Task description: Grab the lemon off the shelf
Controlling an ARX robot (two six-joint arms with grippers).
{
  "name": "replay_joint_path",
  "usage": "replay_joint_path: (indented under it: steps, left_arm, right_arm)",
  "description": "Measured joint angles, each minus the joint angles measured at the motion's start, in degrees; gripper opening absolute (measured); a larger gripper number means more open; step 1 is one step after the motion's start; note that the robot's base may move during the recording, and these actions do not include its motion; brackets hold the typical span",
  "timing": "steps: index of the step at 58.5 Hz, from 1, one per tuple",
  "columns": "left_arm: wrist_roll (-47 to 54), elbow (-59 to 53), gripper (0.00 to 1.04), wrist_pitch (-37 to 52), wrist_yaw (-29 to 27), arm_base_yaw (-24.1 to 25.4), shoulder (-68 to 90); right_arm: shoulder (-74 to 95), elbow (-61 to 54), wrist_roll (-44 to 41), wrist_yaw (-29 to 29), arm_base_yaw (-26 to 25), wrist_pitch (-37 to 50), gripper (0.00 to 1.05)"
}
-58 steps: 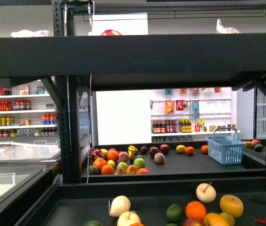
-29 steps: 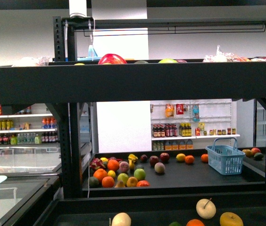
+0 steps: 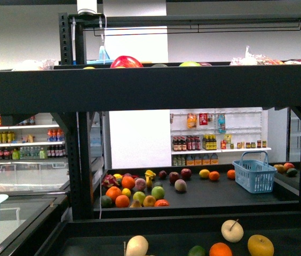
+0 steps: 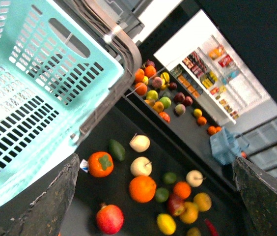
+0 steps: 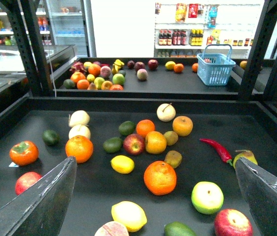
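the small bright yellow oval lemon (image 5: 123,164) lies on its side on the dark floor of the near tray of the large black metal tiered shelf (image 5: 256,129), around mid-tray and a little left of centre. its long axis runs roughly left to right across the tray. one tapered end points left, and the other points right and is turned slightly nearer. it touches nothing. a red apple (image 5: 134,144) and a dark green oval fruit (image 5: 112,144) sit just beyond it. a round orange (image 5: 79,148) is on its left, and a larger round orange (image 5: 160,177) is near on its right. a paler, bigger yellow fruit (image 5: 128,215) lies nearer than the lemon and apart from it.

the right gripper (image 5: 154,159) faces this tray with its two dark fingers (image 5: 45,201) spread wide and nothing between them. the lemon shows in the gap, closer to one finger than the other. the left gripper (image 4: 155,158) is likewise spread wide and holds nothing, and a light teal slotted plastic basket (image 4: 30,73) is close beside it.

in the front view the shelf's upper tray crosses the frame as a broad black band. the far tray behind carries more fruit and a small blue plastic basket (image 3: 254,173) towards the right.
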Motion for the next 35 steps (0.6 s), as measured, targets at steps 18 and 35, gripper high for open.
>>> replay_joint_path:
  steps: [18, 35]
  left_arm:
    - [-20.6, 16.2, 0.97, 3.7, 2.3, 6.6, 25.3]
    - [-26.6, 24.5, 0.97, 6.8, -0.6, 4.0, 37.0]
  right_arm:
    - [0.0, 0.0, 0.0, 0.0, 0.0, 0.0, 0.97]
    - [0.0, 0.0, 0.0, 0.0, 0.0, 0.0, 0.97]
